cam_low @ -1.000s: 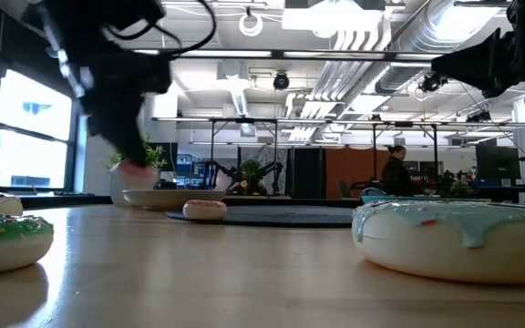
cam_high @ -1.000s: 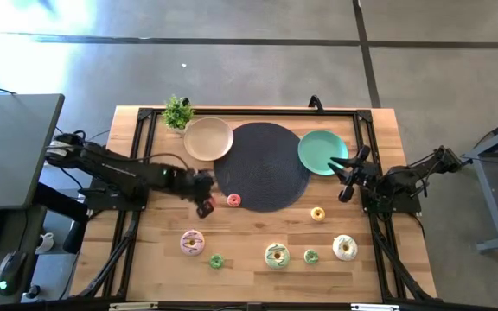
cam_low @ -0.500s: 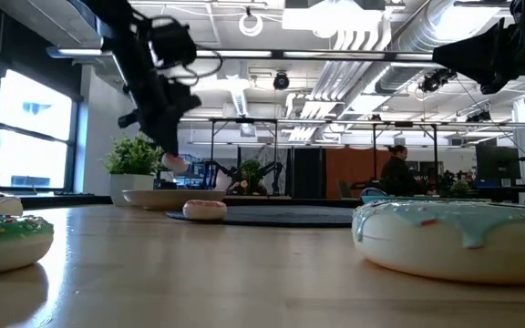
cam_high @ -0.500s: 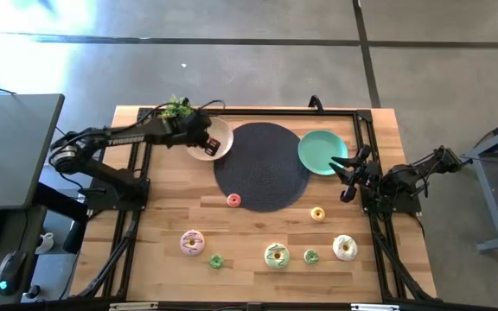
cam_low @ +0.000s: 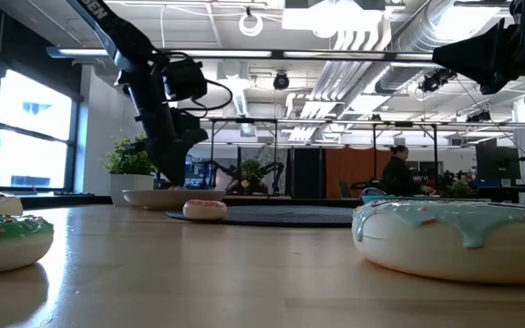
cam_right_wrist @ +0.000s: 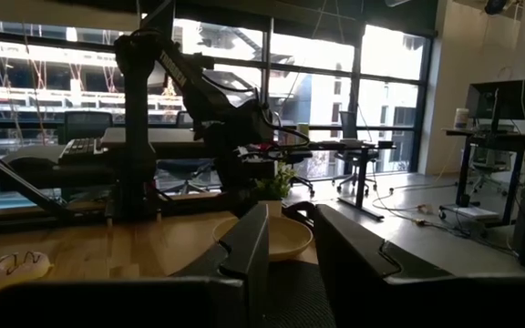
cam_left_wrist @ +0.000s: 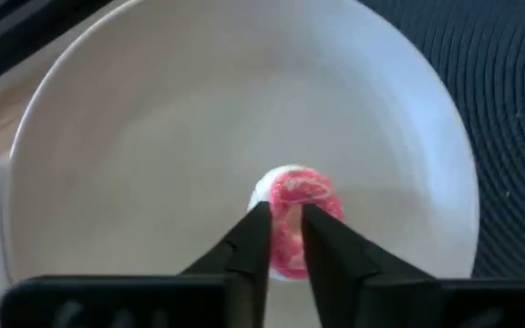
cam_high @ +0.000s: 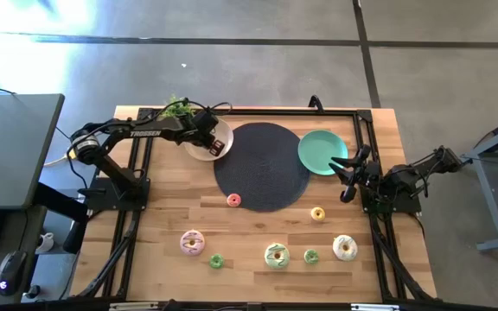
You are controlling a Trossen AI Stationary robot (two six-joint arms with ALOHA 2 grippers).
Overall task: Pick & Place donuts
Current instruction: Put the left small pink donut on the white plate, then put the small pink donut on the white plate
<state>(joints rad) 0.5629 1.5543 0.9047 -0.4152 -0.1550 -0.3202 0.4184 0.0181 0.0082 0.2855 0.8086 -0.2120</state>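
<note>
My left gripper [cam_high: 212, 143] [cam_left_wrist: 286, 228] hangs over the round beige plate [cam_high: 199, 149] [cam_left_wrist: 153, 137] at the table's far left and is opening to release a mini red-frosted donut [cam_left_wrist: 292, 211]. In the low view it [cam_low: 167, 175] reaches down to just above the plate [cam_low: 173, 196]. Several other donuts lie flat on the wood: a pink mini [cam_high: 233, 200] [cam_low: 205, 210], a yellow mini [cam_high: 317, 213], a larger pink [cam_high: 192, 243], two green minis [cam_high: 216, 260] [cam_high: 310, 257], and two larger ones [cam_high: 276, 256] [cam_high: 345, 248]. My right gripper [cam_high: 346, 179] [cam_right_wrist: 285, 251] waits open beside the teal plate [cam_high: 321, 150]. My left gripper is releasing the red mini donut from between its two fingertips [cam_left_wrist: 255, 232], coming from above and pointing down. The frosted face is turned toward the wrist camera. Whether the donut rests on the beige plate or hangs just above it, I cannot tell.
A big black round mat [cam_high: 262, 166] lies between the two plates. A small potted plant [cam_high: 177, 111] stands at the far edge next to the beige plate. Black frame rails [cam_high: 249, 111] run along the table's sides. One person is in the room far behind.
My left gripper, shut on the red mini donut, has swung from the mat's near-left rim toward the far edge, arriving above the beige plate. It has then come down closer to the plate. The right arm has kept still.
</note>
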